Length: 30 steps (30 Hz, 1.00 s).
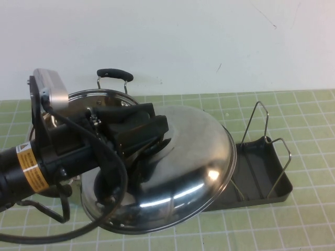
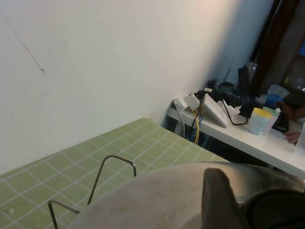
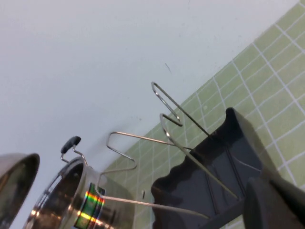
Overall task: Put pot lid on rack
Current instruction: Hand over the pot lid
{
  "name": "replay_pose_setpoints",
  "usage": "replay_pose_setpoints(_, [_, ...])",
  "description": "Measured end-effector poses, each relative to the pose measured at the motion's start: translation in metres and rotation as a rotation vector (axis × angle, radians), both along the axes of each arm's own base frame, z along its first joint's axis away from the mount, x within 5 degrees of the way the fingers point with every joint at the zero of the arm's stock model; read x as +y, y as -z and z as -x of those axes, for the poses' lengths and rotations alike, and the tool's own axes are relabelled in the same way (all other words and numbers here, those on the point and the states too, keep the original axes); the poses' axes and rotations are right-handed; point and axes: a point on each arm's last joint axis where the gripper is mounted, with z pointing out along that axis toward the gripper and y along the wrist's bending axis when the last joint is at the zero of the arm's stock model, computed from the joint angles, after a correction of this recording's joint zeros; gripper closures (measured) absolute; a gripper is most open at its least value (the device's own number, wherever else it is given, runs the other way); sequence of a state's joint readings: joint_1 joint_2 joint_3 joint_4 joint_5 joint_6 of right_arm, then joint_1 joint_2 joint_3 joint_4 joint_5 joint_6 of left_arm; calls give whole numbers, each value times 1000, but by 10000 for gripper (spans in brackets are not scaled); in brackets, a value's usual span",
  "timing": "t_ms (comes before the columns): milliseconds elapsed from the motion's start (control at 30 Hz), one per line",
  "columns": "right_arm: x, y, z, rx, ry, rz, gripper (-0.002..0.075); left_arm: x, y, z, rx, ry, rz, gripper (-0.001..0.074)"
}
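Green gridded matting (image 1: pixel 309 214) covers the table, with a plain white wall (image 1: pixel 209 42) behind it.

One pot lid (image 1: pixel 183 178), round, domed and mirror-shiny, hangs tilted in the middle of the high view, its lower rim toward six o'clock. Its three o'clock edge overlaps the near end of the rack; whether they touch cannot be told. The left gripper (image 1: pixel 149 141) reaches in from nine o'clock and sits on the centre of the dome, its black fingers (image 1: pixel 157 128) partly spread and pinching the lid at its middle, where the knob is hidden beneath them.

One rack (image 1: pixel 272 178), a dark grey rectangular tray, lies at three o'clock of the lid. Two upright wire loops can be counted in the high view.

One steel pot (image 1: pixel 112 99) stands behind the lid at eleven o'clock, open. One black handle (image 1: pixel 115 73) shows at its far side.

The left wrist view shows the grey dome (image 2: pixel 162 200) close up, a dark finger (image 2: pixel 219 200) against it, two wire loops (image 2: pixel 114 167) beyond, and a cluttered white side table (image 2: pixel 238 133) seen nowhere else.

The right gripper (image 3: pixel 276 205) appears only in its own wrist view, as a dark blur low beside the rack, fingers pressed together on nothing. That view alone shows the rack close up, with the pot behind it.
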State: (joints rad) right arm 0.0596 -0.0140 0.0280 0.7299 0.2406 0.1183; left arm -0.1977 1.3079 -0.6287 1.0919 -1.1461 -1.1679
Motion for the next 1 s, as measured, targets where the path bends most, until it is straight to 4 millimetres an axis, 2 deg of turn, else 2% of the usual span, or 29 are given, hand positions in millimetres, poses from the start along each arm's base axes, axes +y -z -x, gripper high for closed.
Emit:
replay_pose_setpoints(100, [4, 1, 1, 12, -48, 2, 727, 1, -1, -1, 11, -13, 24, 426])
replay_pose_setpoints(200, [16, -2, 6, -16, -193, 21, 727, 2, -3, -3, -2, -32, 39, 426])
replay_pose_setpoints(267, [24, -15, 8, -98, -293, 54, 727, 2, -4, -3, -32, -42, 32, 426])
replay_pose_setpoints(333, [29, -35, 7, -169, -352, 7, 727, 3, -5, -4, -52, -55, 35, 426])
replay_pose_setpoints(433, [36, -59, -4, -202, -437, 15, 711, 4, -7, -6, -58, -78, 57, 426])
replay_pose_setpoints(533, [44, -78, -22, -159, -543, 11, 603, 5, -9, -7, -55, -95, 79, 426])
replay_pose_setpoints(667, [56, -102, -51, -102, -695, -33, 344, 6, -9, -8, -53, -103, 90, 426])
replay_pose_setpoints(733, [61, -109, -69, -66, -775, -70, 246, 6, -9, -8, -52, -105, 92, 426])
replay_pose_setpoints(833, [68, -113, -92, -11, -880, -130, 191, 6, -10, -8, -52, -105, 92, 426])
replay_pose_setpoints(1000, [82, -110, -129, 72, -978, -189, 169, 6, -9, -8, -54, -107, 91, 426])
